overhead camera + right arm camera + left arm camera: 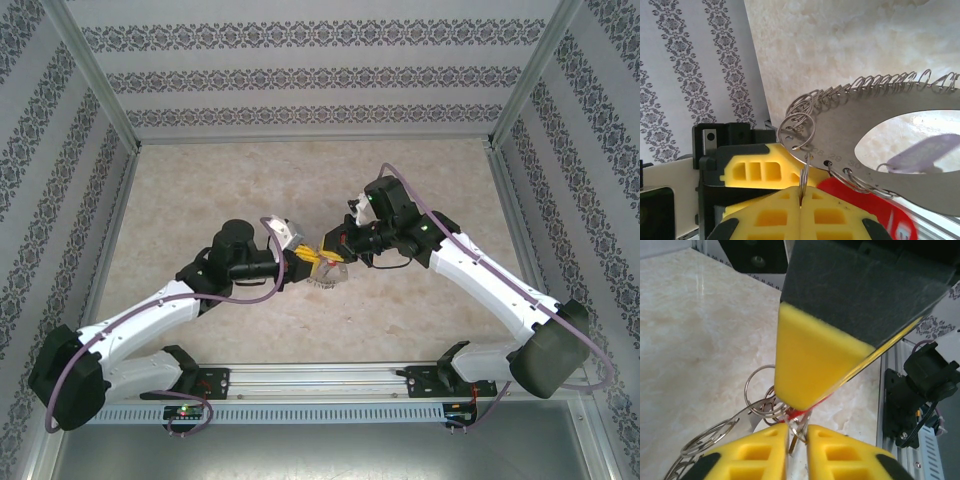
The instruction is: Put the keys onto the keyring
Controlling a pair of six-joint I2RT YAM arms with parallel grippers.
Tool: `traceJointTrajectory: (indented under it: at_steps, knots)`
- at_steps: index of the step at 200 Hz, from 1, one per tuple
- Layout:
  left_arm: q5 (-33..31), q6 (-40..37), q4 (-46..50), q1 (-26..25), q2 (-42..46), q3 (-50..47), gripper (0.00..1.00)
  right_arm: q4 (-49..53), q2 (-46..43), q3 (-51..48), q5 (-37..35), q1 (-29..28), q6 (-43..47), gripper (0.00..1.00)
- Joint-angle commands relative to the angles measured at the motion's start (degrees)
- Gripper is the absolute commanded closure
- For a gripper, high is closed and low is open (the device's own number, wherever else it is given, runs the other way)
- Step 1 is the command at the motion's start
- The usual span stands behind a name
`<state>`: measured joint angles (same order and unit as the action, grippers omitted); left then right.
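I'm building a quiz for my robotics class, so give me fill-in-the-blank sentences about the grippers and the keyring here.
1. The left gripper and the right gripper both have ___ fingers.
2. On the keyring, the hole numbers read 28, 29 and ___.
3. The right gripper's jaws are ___ on a thin split ring.
4. The plastic key head beside them is ___.
Missing words: yellow, 30, shut, red.
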<state>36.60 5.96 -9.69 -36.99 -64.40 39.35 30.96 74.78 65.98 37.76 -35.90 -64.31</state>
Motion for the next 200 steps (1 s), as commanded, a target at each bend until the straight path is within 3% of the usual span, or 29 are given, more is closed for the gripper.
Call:
traceJointTrajectory:
  at_steps: [1, 32, 72, 132, 174, 200]
  knots:
    - [0.0, 0.1, -0.8, 0.5, -0.8, 2.7, 0.85, -1.9, 0.0, 2.1, 0.0, -0.7, 0.8, 1.0]
    - [-0.6, 0.5, -1.0, 0.5, -0.5, 3.2, 0.86, -1.7, -0.3, 1.8, -0.2, -0.7, 0.9, 1.0]
    - [0.2, -1.2, -0.1, 0.5, -0.3, 3.4, 1.0, -1.5, -0.4, 1.8, -0.1, -0.9, 1.3, 1.0]
    - [-14.1, -8.9, 10.5, 0.8, 3.4, 3.2, 1.0, 0.7, -0.2, 0.9, 4.1, 0.8, 6.3, 1.0]
    - [-16.5, -16.1, 17.2, 1.0, 3.7, 5.6, 1.0, 2.2, 1.5, 1.4, 8.7, 0.3, 10.2, 1.0]
    - [-15.9, -25.0, 22.6, 1.0, 3.6, 7.1, 1.0, 3.2, 3.0, 1.4, 12.5, -0.3, 14.5, 1.0]
